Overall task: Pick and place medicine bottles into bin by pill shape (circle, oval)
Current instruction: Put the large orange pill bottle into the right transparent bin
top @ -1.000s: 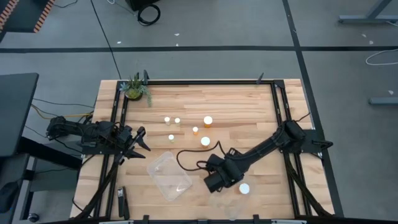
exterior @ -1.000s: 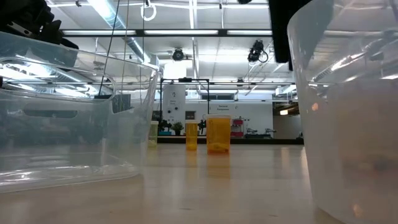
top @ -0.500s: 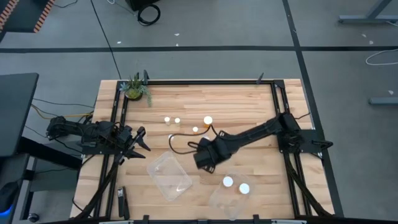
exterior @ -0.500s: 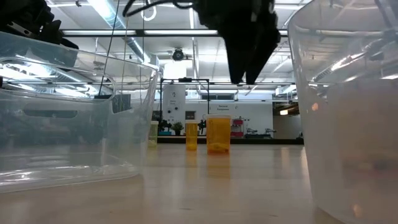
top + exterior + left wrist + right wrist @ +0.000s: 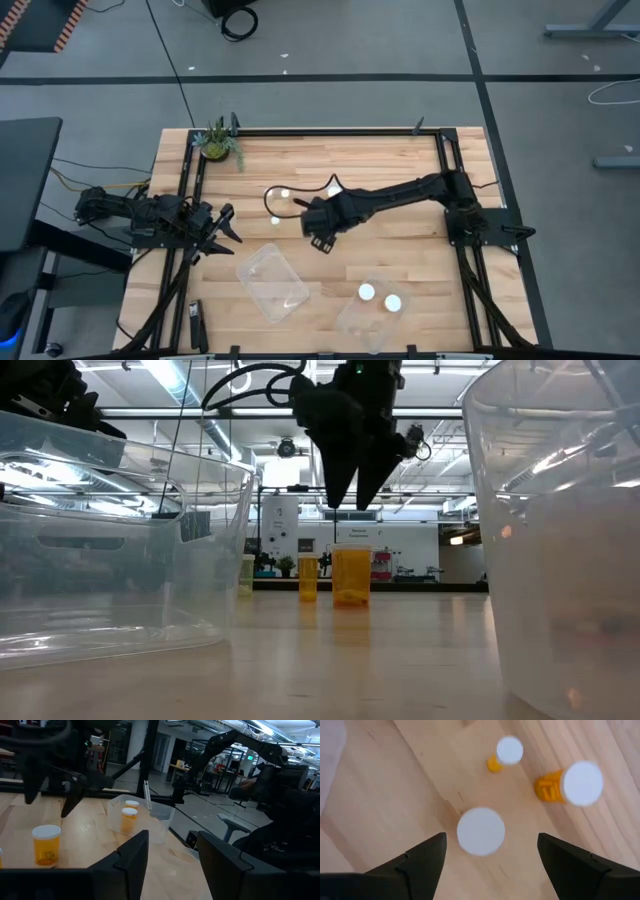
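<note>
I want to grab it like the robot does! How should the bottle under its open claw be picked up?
Come straight down from above and pinch the round white cap of the medicine bottle; it stands upright, apart from its neighbours, between the right tool's open fingers.

A robotics lab or workshop hall: a pale butcher-block wooden worktop (image 5: 380, 165) in a black metal frame stands on a grey concrete floor (image 5: 330, 40) marked with dark tape lines, under exposed ceiling ducts and long strip lights (image 5: 300, 412).
</note>
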